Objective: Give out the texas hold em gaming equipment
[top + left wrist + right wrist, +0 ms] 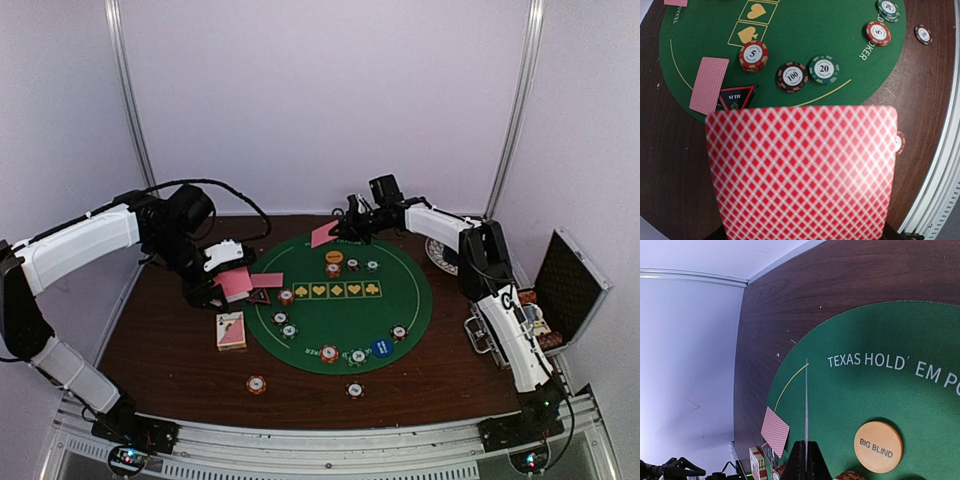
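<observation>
Broadly, the scene is a dark brown wooden worktop (170, 350) closed in by pale lilac-white walls (320, 90). Two metal posts (130, 95) rise at the back corners, and an aluminium rail (320, 435) runs along the near edge. A round green mat (400, 290) lettered TEXAS HOLD'EM covers the middle, with a row of yellow suit squares (337, 290) across it.

The left jaws are clamped on a pink-backed deck of cards. They hold it above the worktop just off the mat's left rim, where it fills the lower half of the left wrist view. Below and beyond it, the triangle marker (737, 97) lies at the mat's edge. A flat card (709, 85) is just beside the marker, and an orange-red chip stack (753, 56) is near it. A black chip (792, 77) and a green chip (824, 69) touch side by side.

The right jaws are pinched together on the right card (325, 234), over the mat's far edge. In the right wrist view it shows edge-on, as a thin line. The orange button (878, 446), marked BIG BLIND, lies on the mat near it, and the blue button (380, 348) sits toward the near rim.

A deck (231, 330) rests on bare wood left of the mat. Two loose chips (257, 384) lie on the wood nearer the rail. An open case (570, 285) stands at the right edge.
</observation>
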